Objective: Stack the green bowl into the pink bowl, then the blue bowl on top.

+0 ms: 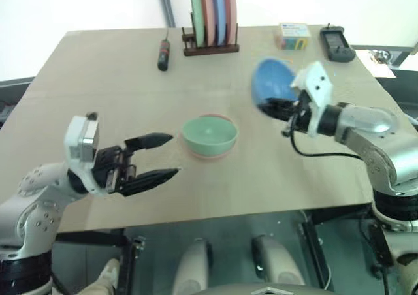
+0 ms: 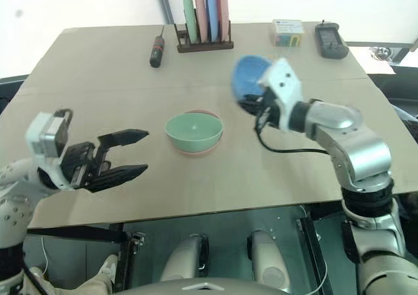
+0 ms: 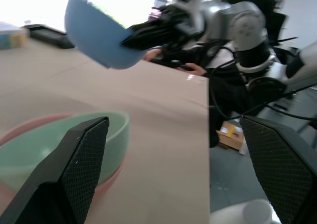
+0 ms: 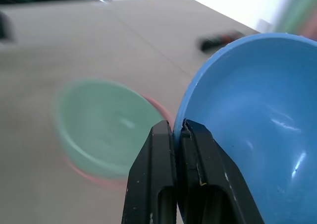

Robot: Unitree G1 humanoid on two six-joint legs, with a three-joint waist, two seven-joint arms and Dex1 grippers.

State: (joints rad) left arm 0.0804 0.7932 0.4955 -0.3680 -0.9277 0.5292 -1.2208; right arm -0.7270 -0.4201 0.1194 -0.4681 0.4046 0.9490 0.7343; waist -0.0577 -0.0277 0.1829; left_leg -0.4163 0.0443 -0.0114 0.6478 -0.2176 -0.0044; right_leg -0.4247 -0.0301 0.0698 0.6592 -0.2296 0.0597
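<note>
A wide tan bench (image 1: 196, 73) spreads out before me, carrying everything here. At its far edge stands a dark wooden plate rack (image 1: 210, 47) with four flat plates (image 1: 212, 11) on edge: green, pink, blue, pink. Just beside the rack, toward my left, lies a black-handled screwdriver (image 1: 164, 53), its long axis running away from me. Toward my far right sit a small colourful box (image 1: 294, 36) and a black handheld device (image 1: 337, 44), close together.

Near the middle of the bench rests the pink bowl (image 1: 196, 152), upright, with the green bowl (image 1: 209, 134) nested inside it, mouth facing up; only a thin pink rim peeks out around the green. Nothing stands between this stack and either arm.

My right claw (image 1: 274, 107) is clenched on the rim of the blue bowl (image 1: 271, 79), pinching its wall between both fingers. The bowl hangs in the air above the bench, to the right of the stack and apart from it, tipped steeply onto its side so its mouth faces sideways rather than up.

My left claw (image 1: 157, 156) hovers above the bench to the left of the stack, released, fingers spread wide and pointing toward the bowls, gripping nothing.
</note>
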